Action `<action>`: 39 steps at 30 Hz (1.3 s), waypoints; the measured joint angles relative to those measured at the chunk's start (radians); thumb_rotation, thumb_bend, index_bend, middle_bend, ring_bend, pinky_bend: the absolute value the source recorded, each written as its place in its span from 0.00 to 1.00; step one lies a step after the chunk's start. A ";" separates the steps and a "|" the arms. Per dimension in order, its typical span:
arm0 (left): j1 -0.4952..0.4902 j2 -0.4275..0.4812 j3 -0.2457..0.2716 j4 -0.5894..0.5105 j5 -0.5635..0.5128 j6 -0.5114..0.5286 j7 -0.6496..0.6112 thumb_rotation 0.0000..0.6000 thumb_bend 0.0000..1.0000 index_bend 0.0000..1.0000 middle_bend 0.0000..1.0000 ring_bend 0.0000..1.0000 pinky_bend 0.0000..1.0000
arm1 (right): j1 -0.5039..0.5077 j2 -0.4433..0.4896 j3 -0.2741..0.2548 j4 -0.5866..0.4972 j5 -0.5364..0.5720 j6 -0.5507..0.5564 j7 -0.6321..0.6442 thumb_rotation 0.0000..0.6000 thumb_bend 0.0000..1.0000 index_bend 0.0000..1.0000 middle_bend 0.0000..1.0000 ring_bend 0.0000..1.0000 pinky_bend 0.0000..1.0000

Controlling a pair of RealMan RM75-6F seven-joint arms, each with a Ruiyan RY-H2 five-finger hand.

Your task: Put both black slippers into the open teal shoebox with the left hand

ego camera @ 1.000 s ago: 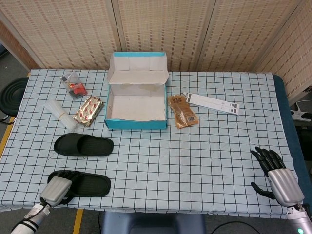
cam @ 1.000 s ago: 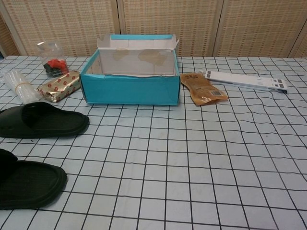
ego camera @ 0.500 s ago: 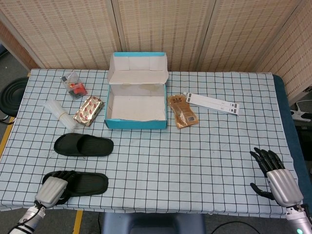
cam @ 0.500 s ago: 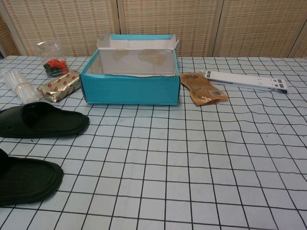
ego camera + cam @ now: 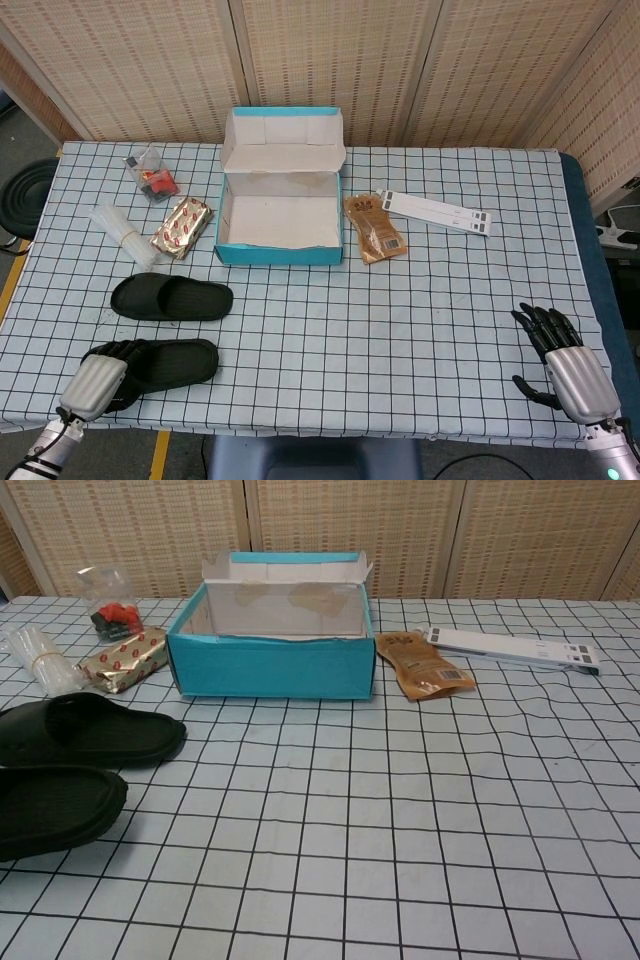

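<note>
Two black slippers are at the table's front left, the near one lifted just above the cloth. The far slipper (image 5: 172, 298) (image 5: 85, 730) rests flat on the checked cloth. My left hand (image 5: 95, 378) grips the left end of the near slipper (image 5: 165, 361) (image 5: 55, 808) at the table's front edge; in the chest view the hand itself is out of frame. The open teal shoebox (image 5: 278, 254) (image 5: 270, 667) stands behind them near the middle, empty, its lid flipped back. My right hand (image 5: 562, 362) hovers at the front right corner, fingers spread, holding nothing.
Left of the box lie a gold packet (image 5: 183, 227), a clear plastic roll (image 5: 122, 235) and a clear bag with red pieces (image 5: 152, 172). A brown pouch (image 5: 374, 228) and a white strip (image 5: 434, 211) lie to the box's right.
My left hand has pulled back to the left with the near slipper, which has shifted left and sits higher in the chest view. The far slipper and right hand stay put.
</note>
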 measured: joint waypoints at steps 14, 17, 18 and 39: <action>-0.118 0.037 -0.151 -0.115 -0.037 -0.032 -0.102 1.00 0.44 0.55 0.67 0.61 0.68 | 0.014 -0.015 0.002 0.000 0.013 -0.033 -0.021 1.00 0.15 0.00 0.00 0.00 0.00; -0.184 0.021 -0.205 -0.111 -0.091 -0.104 -0.092 1.00 0.44 0.56 0.67 0.61 0.68 | 0.017 -0.018 0.006 0.000 0.025 -0.041 -0.025 1.00 0.15 0.00 0.00 0.00 0.00; -0.205 0.014 -0.223 -0.107 -0.109 -0.124 -0.089 1.00 0.44 0.55 0.67 0.61 0.68 | 0.018 -0.018 0.007 0.001 0.029 -0.042 -0.026 1.00 0.15 0.00 0.00 0.00 0.00; -0.669 -0.242 -0.468 0.290 -0.391 -0.515 -0.036 1.00 0.46 0.56 0.67 0.62 0.68 | 0.047 -0.048 0.050 0.026 0.164 -0.124 -0.074 1.00 0.15 0.00 0.00 0.00 0.00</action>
